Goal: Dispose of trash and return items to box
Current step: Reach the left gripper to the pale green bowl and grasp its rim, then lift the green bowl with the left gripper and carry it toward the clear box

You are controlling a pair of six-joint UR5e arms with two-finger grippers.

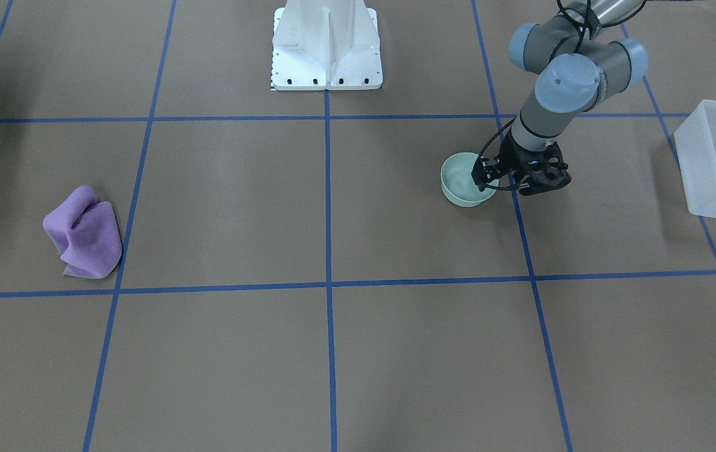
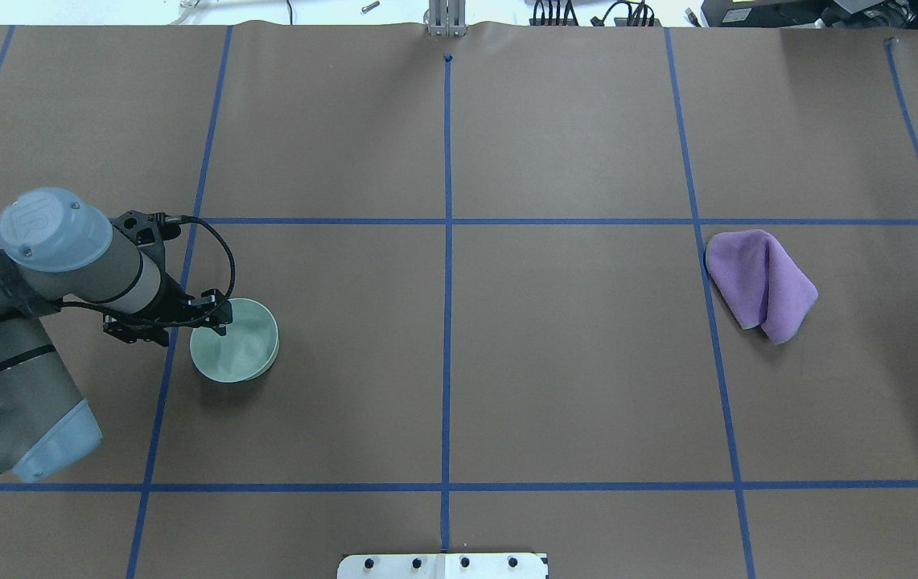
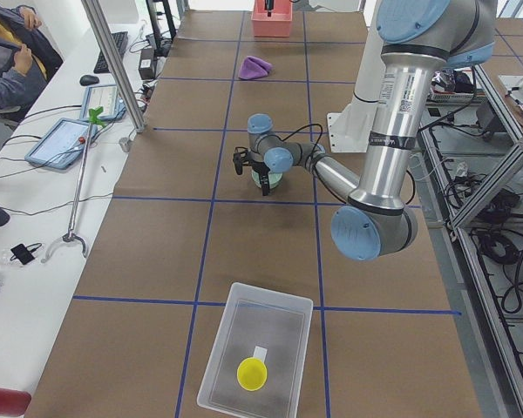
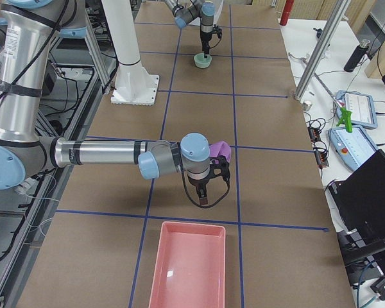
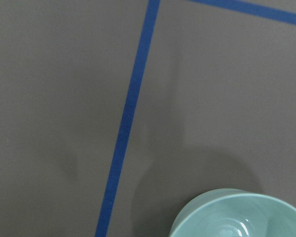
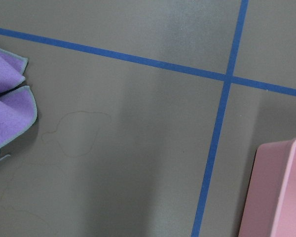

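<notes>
"Mint-green bowl is the item in hand, I take it?"

"I think so. It sits on the brown table paper, well apart from the frosted tub. The left gripper is down at its rim, one finger seemingly inside. The fingers are merely straddling the wall, not yet pinching it."

"And the yellow cup?"

"Inside the tub, beside the white label, so that item looks returned."

"So next?"

"Pinch the rim, lift straight up, carry the bowl across to the tub and set it down clear of the cup."

"The right gripper?"

"It hangs near the purple cloth, with the pink tray close by. Spread or pressed together, I cannot tell."
</notes>
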